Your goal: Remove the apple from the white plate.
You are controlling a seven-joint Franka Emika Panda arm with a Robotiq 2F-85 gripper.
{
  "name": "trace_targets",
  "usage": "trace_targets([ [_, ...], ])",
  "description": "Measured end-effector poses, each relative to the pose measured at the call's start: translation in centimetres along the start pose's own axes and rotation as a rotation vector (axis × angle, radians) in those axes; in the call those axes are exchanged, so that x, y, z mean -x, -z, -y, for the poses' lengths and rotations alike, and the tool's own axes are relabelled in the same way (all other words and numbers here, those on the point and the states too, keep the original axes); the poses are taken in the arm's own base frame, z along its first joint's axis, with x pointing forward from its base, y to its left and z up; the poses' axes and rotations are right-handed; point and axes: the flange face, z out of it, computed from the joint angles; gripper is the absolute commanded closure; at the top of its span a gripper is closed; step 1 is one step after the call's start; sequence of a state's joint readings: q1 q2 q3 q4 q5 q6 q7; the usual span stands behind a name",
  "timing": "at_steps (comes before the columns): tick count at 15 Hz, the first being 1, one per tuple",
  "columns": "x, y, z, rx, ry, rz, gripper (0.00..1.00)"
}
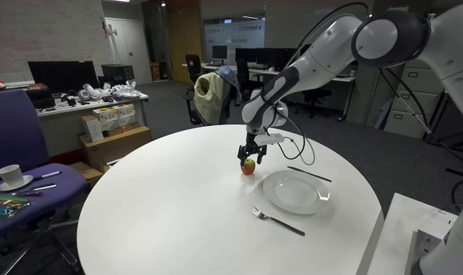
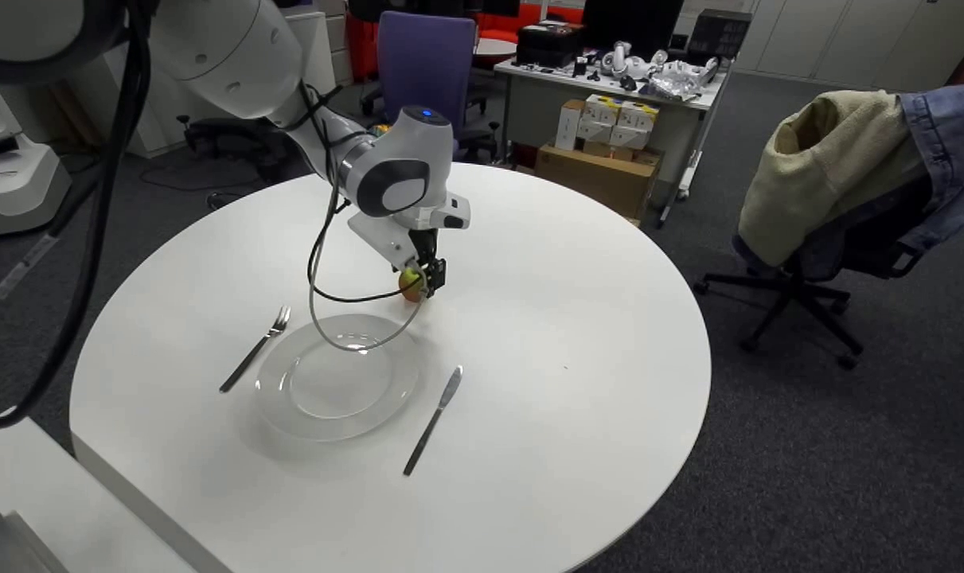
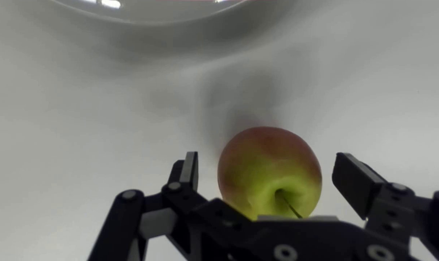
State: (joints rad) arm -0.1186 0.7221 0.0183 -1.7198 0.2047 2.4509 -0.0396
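The apple [image 1: 248, 167] is red with yellow-green round its stem and rests on the white table, off the plate. It also shows in an exterior view [image 2: 409, 290], partly behind the gripper and a cable. The white plate [image 1: 295, 192] has nothing on it in both exterior views [image 2: 338, 383]; its edge shows at the top of the wrist view [image 3: 146, 12]. My gripper [image 1: 250, 159] is open over the apple. In the wrist view the fingers [image 3: 266, 161] stand one on each side of the apple [image 3: 268, 166], with a gap on both sides. The gripper's body hides the apple's near edge.
A fork [image 1: 277, 221] and a knife [image 1: 309, 173] lie on opposite sides of the plate on the round white table [image 1: 158, 198]. Cables [image 2: 314, 263] hang from the arm near the gripper. A purple chair [image 1: 59, 177] holding a cup on a saucer stands beside the table.
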Motion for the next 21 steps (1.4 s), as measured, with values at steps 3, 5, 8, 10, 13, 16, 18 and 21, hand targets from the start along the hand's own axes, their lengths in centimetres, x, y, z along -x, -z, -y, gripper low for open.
trace_targets([
  [3, -0.3, 1.2, 0.1, 0.013, 0.020, -0.021, 0.00],
  [5, -0.6, 3.2, 0.5, 0.018, 0.038, -0.052, 0.00],
  [8, -0.2, 6.9, 1.0, 0.017, 0.065, -0.099, 0.00],
  [10, 0.9, 8.5, 1.3, 0.014, 0.114, -0.103, 0.00],
  [13, 4.1, 8.4, 2.3, 0.006, 0.227, -0.062, 0.00],
  [16, 8.2, 6.1, 4.3, -0.005, 0.332, 0.016, 0.00],
  [18, 11.0, 4.1, 6.2, -0.008, 0.388, 0.065, 0.00],
  [21, 14.3, 2.1, 8.8, 0.010, 0.427, 0.109, 0.00],
])
